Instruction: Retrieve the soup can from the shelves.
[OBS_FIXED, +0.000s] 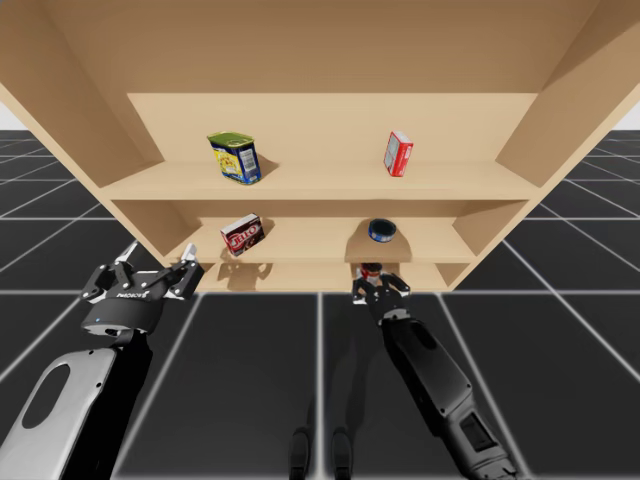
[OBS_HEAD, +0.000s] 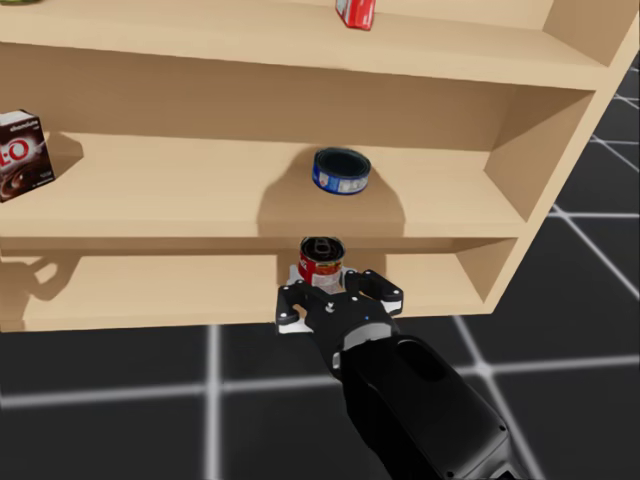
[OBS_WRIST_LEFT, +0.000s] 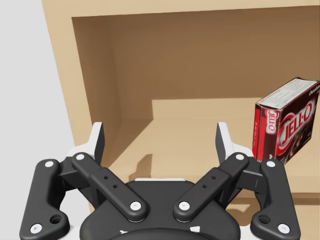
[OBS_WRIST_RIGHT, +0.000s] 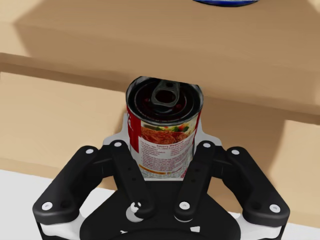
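Observation:
The soup can, red and white with a pull-tab lid, stands upright between the fingers of my right gripper, which is shut on it. In the head view the can sits just in front of the lowest shelf opening, under the middle shelf board, with the right gripper in front of it. The high view shows the soup can at the shelf unit's front edge. My left gripper hangs open at the left end of the shelves, and nothing is between its fingers.
A flat blue tin lies on the middle shelf, right above the soup can. A dark red box stands on that shelf ahead of my left gripper, to its right. On the top shelf are a blue and yellow can and a red box.

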